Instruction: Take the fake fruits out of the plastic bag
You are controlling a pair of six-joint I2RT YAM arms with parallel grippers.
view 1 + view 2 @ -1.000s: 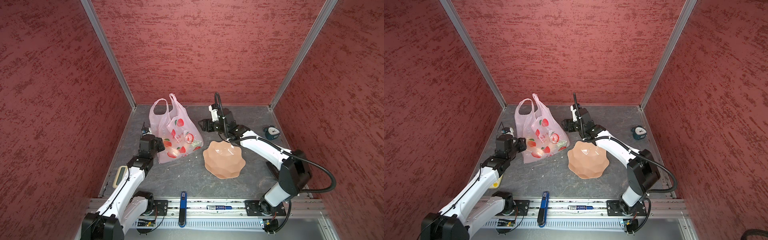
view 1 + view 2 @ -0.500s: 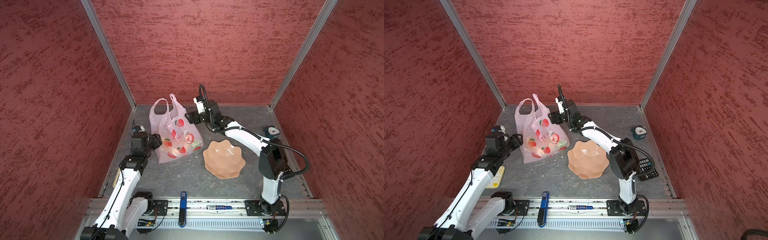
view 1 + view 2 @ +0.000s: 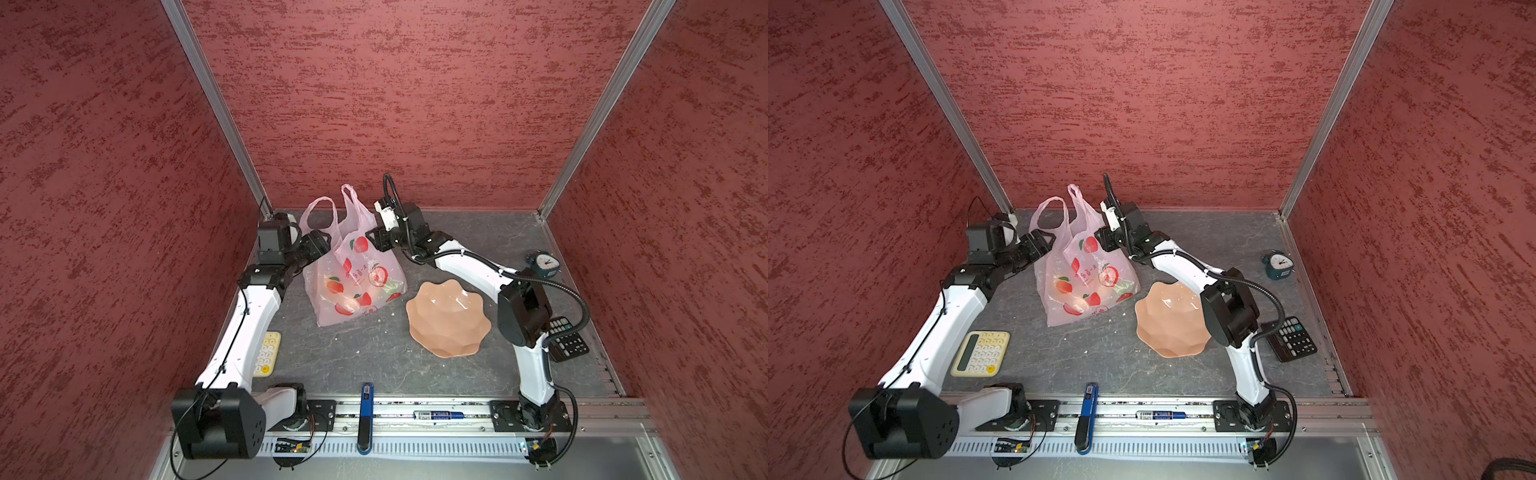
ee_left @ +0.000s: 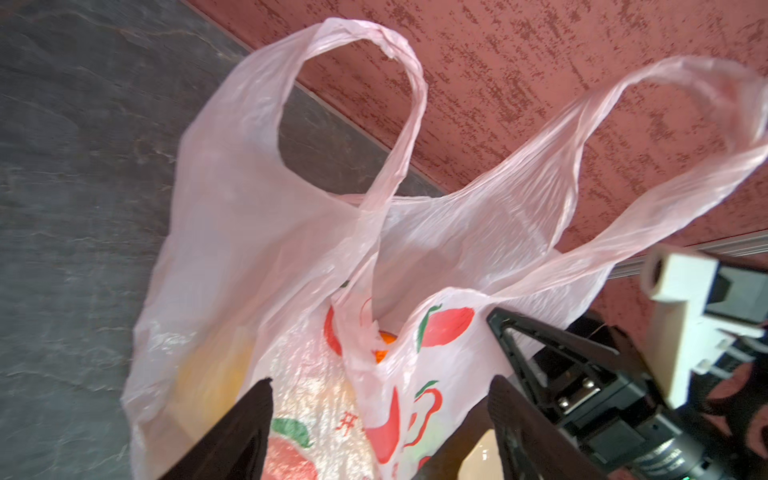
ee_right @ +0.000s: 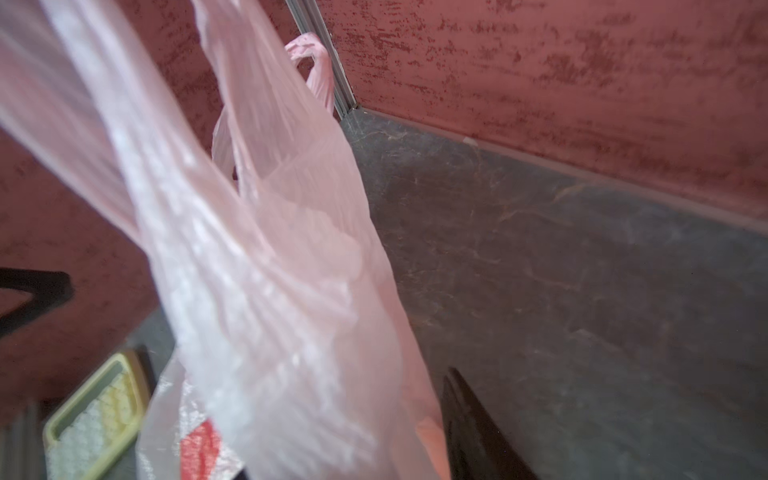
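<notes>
**Left wrist view: left claw (image 4: pixel 381 382) spread wide before the plastic bag (image 4: pixel 257 249)**

From where I stand, the left claw's two dark fingers (image 4: pixel 249 419) are held far apart with nothing pinched between them. The bag's printed belly sits just ahead of them and fills the gap.

In both top views the bag stands on the grey floor (image 3: pixel 478 232) between the two claws. Its long axis runs from the bulging base, which lies nearer the front rail than either claw, up to the two loop handles (image 3: pixel 328 208). The handles point upward past both claws, toward the back wall, and the mouth opens between them.

The fake fruits (image 4: pixel 212 370) are inside the bag. They show as a yellow glow through the film just beyond one left finger, and an orange one (image 4: pixel 383 347) peeks out at the mouth.

The right claw (image 3: pixel 376 242) is right up against the bag's far side from the left claw, at the foot of the nearer handle. In the right wrist view only one dark finger (image 5: pixel 469 432) shows beside the pink film. The plastic hides the rest, so I cannot tell whether that claw is clamped on the bag.

A peach dish (image 3: pixel 446 320) lies under the right claw's forearm, near the bag's base and well apart from the left claw.
</notes>
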